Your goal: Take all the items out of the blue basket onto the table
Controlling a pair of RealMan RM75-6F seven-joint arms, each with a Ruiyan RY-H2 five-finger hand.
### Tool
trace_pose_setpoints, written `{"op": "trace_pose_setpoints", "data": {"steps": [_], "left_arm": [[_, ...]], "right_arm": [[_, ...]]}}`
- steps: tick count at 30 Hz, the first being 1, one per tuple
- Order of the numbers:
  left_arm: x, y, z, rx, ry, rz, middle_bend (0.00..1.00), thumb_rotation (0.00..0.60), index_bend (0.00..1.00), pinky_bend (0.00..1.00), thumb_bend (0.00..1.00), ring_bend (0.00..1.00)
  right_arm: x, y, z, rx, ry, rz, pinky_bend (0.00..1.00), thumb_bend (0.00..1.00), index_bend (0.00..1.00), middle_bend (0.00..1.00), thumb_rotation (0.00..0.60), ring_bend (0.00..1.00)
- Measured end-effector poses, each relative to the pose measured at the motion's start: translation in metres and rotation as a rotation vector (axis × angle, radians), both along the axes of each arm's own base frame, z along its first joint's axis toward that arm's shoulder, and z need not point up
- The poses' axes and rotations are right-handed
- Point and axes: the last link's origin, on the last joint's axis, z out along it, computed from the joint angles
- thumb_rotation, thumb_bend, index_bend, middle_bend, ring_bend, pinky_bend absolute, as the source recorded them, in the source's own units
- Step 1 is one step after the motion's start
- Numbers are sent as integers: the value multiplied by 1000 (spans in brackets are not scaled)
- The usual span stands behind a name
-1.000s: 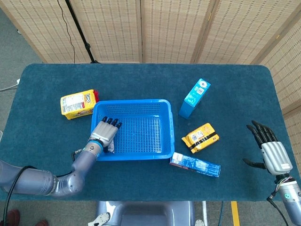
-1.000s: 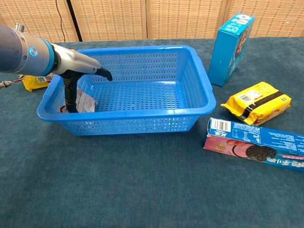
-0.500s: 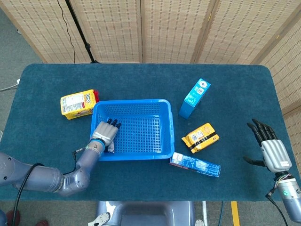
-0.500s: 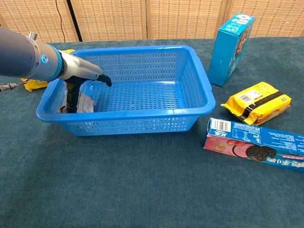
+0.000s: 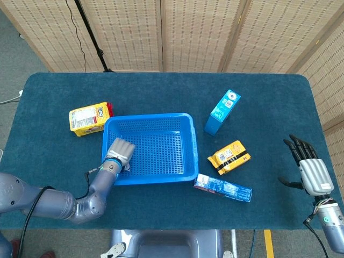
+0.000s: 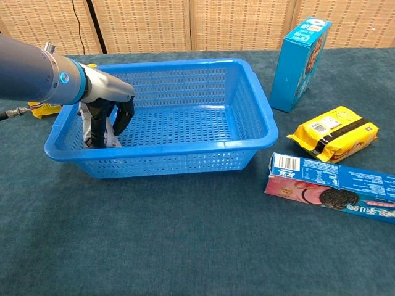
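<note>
The blue basket (image 5: 161,120) (image 6: 185,151) stands left of the table's middle. Inside its near left corner lies a white packet (image 6: 96,130), mostly hidden by my left hand (image 5: 119,151) (image 6: 109,106). That hand reaches over the basket's left wall, and its dark fingers (image 6: 123,117) curl down around the packet and grip it. The remainder of the basket floor shows bare mesh. My right hand (image 5: 311,171) hovers at the table's right edge, far from the basket, fingers spread and holding nothing; only the head view shows it.
On the table outside the basket lie a yellow bag (image 5: 90,118) (image 6: 44,109) at the left, an upright blue carton (image 5: 222,112) (image 6: 301,55), a yellow biscuit pack (image 5: 229,156) (image 6: 336,133) and a long cookie box (image 5: 223,187) (image 6: 331,189) at the right.
My left hand's fingers went from stretched out over the basket corner to curled down around the white packet. The basket slid slightly to the left. The right hand barely moved.
</note>
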Motion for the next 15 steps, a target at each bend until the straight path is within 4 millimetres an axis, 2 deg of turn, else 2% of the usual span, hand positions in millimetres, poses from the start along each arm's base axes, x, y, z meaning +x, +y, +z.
{"op": "trace_pose_setpoints", "data": {"steps": [4, 10, 13, 15], "left_arm": [[4, 1, 3, 19, -41, -22, 437, 600, 582, 699, 298, 489], [14, 5, 21, 56, -158, -39, 438, 600, 584, 698, 299, 491], [22, 9, 39, 91, -246, -51, 438, 600, 584, 698, 299, 490], [24, 12, 59, 125, -319, -59, 438, 600, 584, 698, 299, 488]], "right_arm": [[0, 0, 0, -2, -2, -1, 74, 0, 0, 0, 600, 0], [0, 0, 0, 0, -1, -3, 74, 0, 0, 0, 600, 0], [0, 0, -1, 5, -1, -3, 74, 0, 0, 0, 600, 0], [0, 0, -2, 9, -3, -3, 74, 0, 0, 0, 600, 0]]}}
